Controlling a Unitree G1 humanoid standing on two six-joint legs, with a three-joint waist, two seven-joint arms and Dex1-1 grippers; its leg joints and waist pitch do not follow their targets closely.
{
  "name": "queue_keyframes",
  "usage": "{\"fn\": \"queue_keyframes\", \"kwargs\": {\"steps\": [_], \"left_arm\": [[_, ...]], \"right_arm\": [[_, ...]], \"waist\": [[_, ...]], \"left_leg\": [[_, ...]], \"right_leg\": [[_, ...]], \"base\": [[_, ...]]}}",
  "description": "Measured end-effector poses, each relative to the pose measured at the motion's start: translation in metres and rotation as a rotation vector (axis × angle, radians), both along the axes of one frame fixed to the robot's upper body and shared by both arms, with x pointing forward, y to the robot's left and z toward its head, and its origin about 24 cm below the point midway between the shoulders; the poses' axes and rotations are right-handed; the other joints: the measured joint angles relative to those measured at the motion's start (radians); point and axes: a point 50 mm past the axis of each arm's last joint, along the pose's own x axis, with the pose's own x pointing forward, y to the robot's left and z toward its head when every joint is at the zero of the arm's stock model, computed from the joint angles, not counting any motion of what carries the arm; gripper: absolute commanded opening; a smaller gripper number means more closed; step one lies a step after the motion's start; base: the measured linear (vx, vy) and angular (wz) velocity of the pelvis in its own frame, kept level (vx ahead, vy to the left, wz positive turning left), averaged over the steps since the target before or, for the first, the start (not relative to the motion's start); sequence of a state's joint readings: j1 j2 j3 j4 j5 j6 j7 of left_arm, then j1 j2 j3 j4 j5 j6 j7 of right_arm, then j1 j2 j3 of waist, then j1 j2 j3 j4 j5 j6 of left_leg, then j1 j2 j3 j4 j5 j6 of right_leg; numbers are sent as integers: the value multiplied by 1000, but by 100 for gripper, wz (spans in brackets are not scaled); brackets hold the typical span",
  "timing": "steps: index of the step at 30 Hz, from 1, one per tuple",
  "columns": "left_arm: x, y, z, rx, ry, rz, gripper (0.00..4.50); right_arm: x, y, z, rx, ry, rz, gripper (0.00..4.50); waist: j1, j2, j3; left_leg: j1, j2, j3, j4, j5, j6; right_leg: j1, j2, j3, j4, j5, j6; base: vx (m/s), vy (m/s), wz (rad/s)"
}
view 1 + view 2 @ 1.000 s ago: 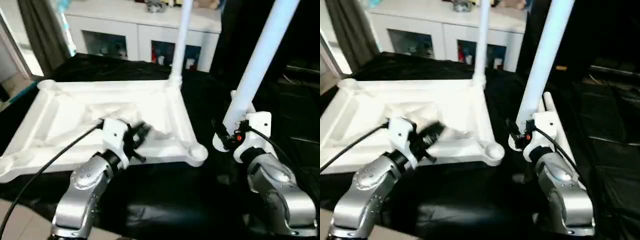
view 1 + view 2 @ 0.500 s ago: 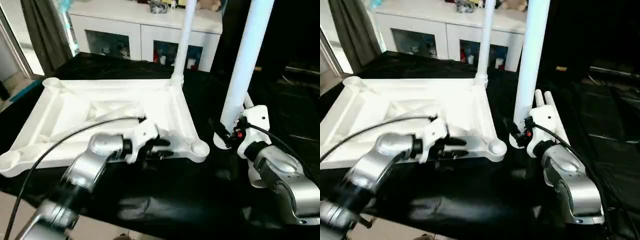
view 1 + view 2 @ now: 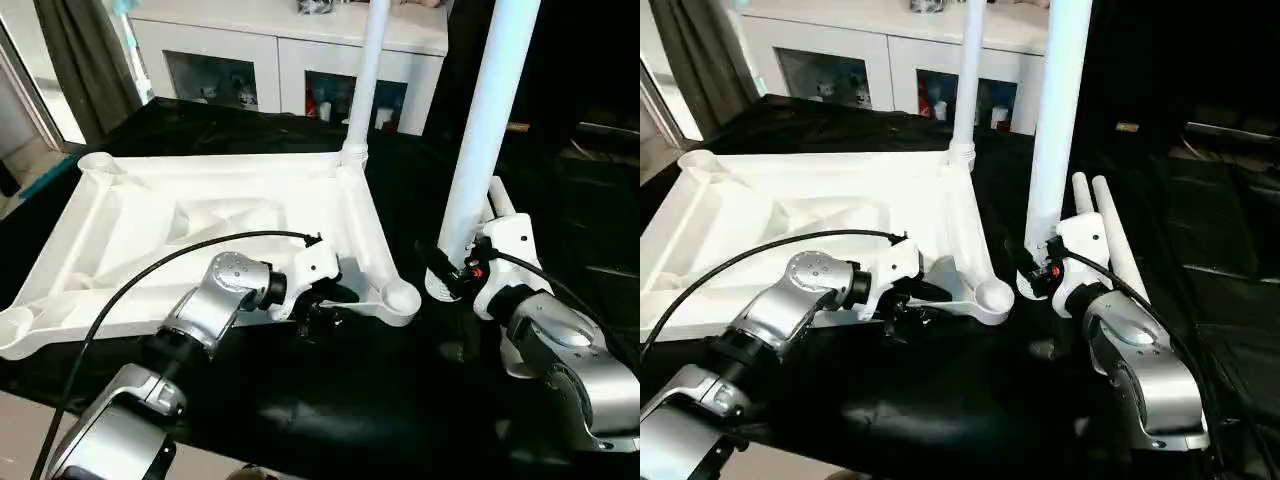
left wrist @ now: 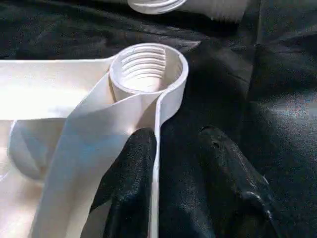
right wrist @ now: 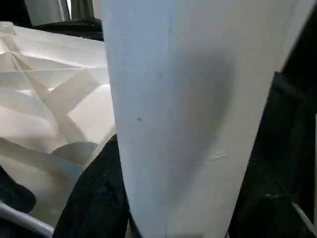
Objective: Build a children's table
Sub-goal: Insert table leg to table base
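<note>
Claw on the left arm has swung to the children's table rim at lower centre, spread astride it beside the empty socket, likely bracing for the leg the right claw pinches.

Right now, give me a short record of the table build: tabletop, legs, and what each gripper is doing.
tabletop: upside down on black cloth, ribbed underside up
fitted leg: upright in the far corner socket
held leg: upright beside the tabletop, flared end near the cloth
spare legs: lying on the cloth behind the right gripper
near corner socket: threaded, no leg in it
left gripper: straddling the tabletop rim by that socket
right gripper: shut on the held leg
</note>
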State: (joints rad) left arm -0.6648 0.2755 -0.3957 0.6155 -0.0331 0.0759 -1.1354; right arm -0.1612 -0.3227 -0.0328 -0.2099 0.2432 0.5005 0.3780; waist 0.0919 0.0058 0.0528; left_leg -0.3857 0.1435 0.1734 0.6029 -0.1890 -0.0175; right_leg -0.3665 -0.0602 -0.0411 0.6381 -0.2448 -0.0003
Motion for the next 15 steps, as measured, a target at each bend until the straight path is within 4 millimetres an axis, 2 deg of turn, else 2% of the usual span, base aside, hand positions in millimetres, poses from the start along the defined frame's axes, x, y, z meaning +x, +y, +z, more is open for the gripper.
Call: {"fn": "queue_keyframes", "kwargs": {"steps": [9,15], "left_arm": [[3,2,-8,51,-11,1,161],[9,4,-7,69,-24,11,97]], "right_arm": [[0,0,0,-2,-2,-3,194],[0,1,0,1,-2,-3,194]], "waist": [[1,2,0],[3,3,-1]], "left_leg": [[1,1,1,0,1,-2],[0,1,1,0,1,-2]], "right_leg": [[0,0,0,0,2,-1],[0,0,-1,0,2,-1]], "base": [[0,0,0],[0,0,0]]}}
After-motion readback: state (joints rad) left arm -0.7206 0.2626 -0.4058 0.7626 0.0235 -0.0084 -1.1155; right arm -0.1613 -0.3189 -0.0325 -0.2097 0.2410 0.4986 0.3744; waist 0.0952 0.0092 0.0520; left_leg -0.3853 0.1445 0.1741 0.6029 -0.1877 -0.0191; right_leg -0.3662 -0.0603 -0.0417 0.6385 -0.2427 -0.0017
